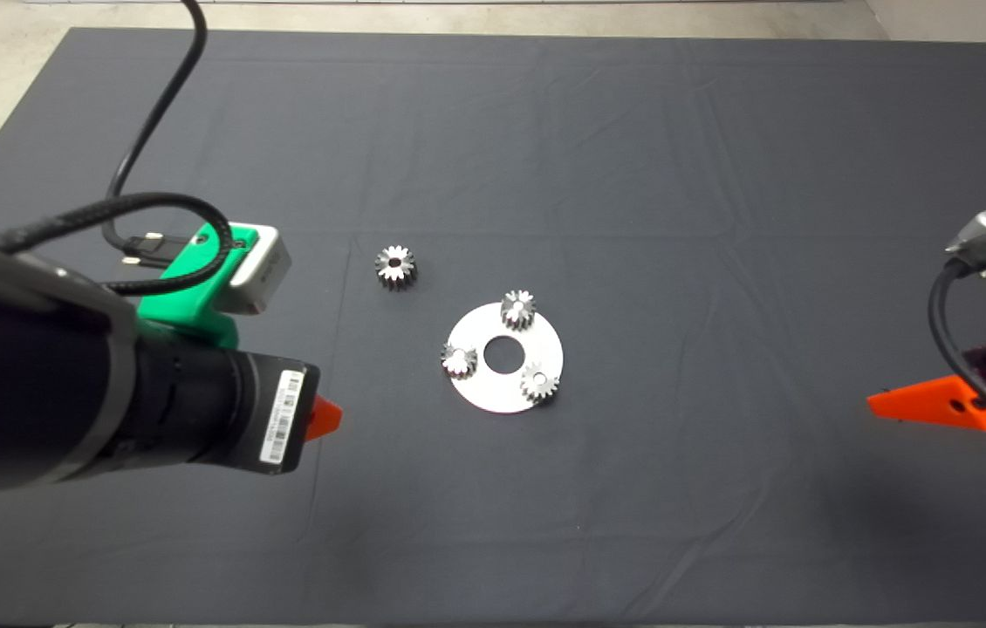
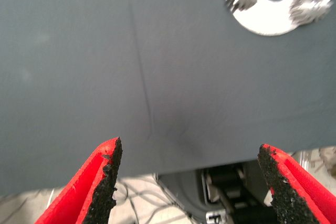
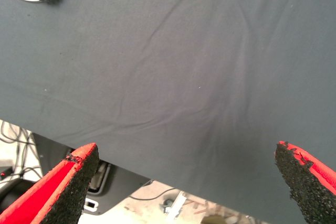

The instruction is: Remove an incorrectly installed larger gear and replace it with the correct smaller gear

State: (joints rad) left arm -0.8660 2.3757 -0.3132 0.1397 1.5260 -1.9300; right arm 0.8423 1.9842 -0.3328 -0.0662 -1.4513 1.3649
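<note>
The larger gear (image 1: pixel 395 266) lies on the dark mat (image 1: pixel 633 174) just beside the round steel plate (image 1: pixel 506 397), which carries three small gears (one being the smaller gear (image 1: pixel 538 382)). The left gripper (image 2: pixel 186 182) and right gripper (image 3: pixel 186 182) hover wide open, empty, well apart from the plate.

Light falls evenly and softly from above, leaving the dark mat (image 1: pixel 633 174) a flat grey with faint creases showing. The round steel plate (image 1: pixel 506 394) glares near white, and the gears on it throw only short, soft shadows. In the left wrist view the plate (image 2: pixel 273 19) and its gears smear with blur. Each wrist view shows its claw pads (image 2: pixel 107 182) (image 3: pixel 73 182) close up and fairly sharp.
</note>
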